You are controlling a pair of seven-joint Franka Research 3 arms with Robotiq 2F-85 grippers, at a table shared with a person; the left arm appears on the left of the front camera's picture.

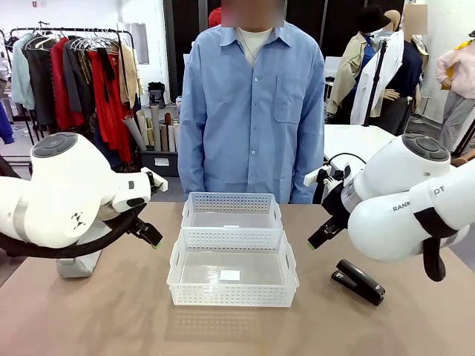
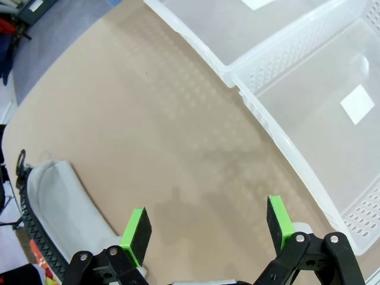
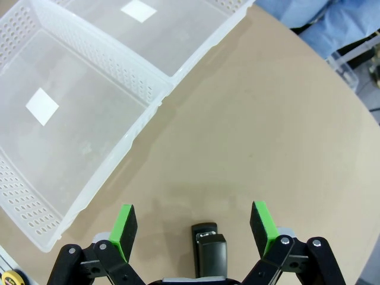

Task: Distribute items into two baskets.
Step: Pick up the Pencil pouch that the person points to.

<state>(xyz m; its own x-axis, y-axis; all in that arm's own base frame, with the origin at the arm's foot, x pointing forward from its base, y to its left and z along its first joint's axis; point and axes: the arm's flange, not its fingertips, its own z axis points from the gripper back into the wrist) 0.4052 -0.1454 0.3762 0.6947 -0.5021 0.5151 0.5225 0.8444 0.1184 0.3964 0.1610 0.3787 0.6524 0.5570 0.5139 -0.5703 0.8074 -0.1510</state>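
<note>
Right gripper [image 3: 193, 209]: jaws spread wide, gripping nothing, above black stapler [image 3: 209, 252] lying on table [image 1: 111, 319]. Left gripper [image 2: 208, 224]: likewise wide, unladen; grey pouch [image 2: 65, 208] near. Bigger basket [image 1: 232, 298] touching smaller basket [image 1: 231, 200], mid-table.

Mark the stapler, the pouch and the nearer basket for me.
stapler [image 1: 358, 281]: front view, middle of its black body.
pouch [image 2: 62, 205]: left wrist view, grey fabric.
nearer basket [image 1: 231, 295]: front view, front lattice wall.

Lattice-walled white plastic baskets [image 1: 232, 295] (translucent bottoms), matt tan table [image 1: 111, 319]
</note>
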